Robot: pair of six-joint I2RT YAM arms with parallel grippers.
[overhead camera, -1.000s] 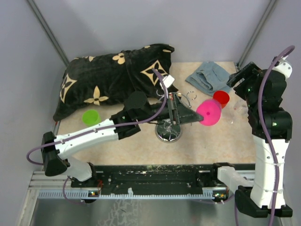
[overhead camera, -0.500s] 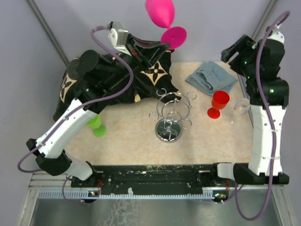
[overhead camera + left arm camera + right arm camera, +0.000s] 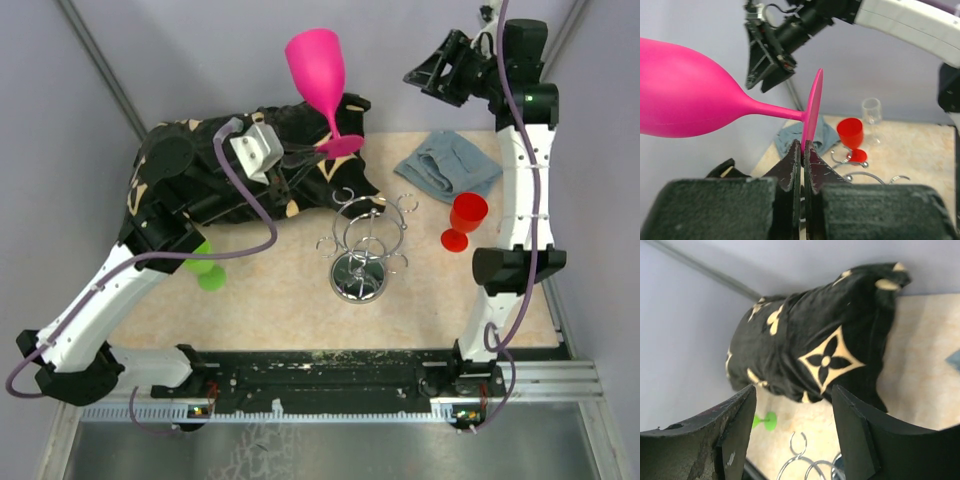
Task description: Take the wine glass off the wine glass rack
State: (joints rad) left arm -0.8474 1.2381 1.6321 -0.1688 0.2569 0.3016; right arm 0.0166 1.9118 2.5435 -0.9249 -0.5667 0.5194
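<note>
**Top view.** The left gripper (image 3: 322, 151) is clamped on the rim of the foot of the pink wine glass (image 3: 318, 72). The glass is held high over the far edge of the black flowered pillow (image 3: 330, 182), bowl uppermost and leaning left. The wine glass rack (image 3: 362, 240) stands on the table (image 3: 270, 310), well apart from the glass, with bare table around its base. A red glass (image 3: 465, 220) stands to its right, a green glass (image 3: 205, 265) to its left and a blue cloth (image 3: 448, 165) beyond. The right gripper (image 3: 430, 75) is raised near the back wall.

**Left wrist.** The fingers (image 3: 790, 167) are pressed together on the edge of the glass's foot (image 3: 812, 115). The stem and bowl (image 3: 690, 105) reach left against the wall. A clear glass (image 3: 871, 112) stands past the red one.

**Right wrist.** The fingers (image 3: 735, 425) stand apart, holding nothing. Between them lie the pillow, the rack's loops (image 3: 800, 445) and the green glass.
</note>
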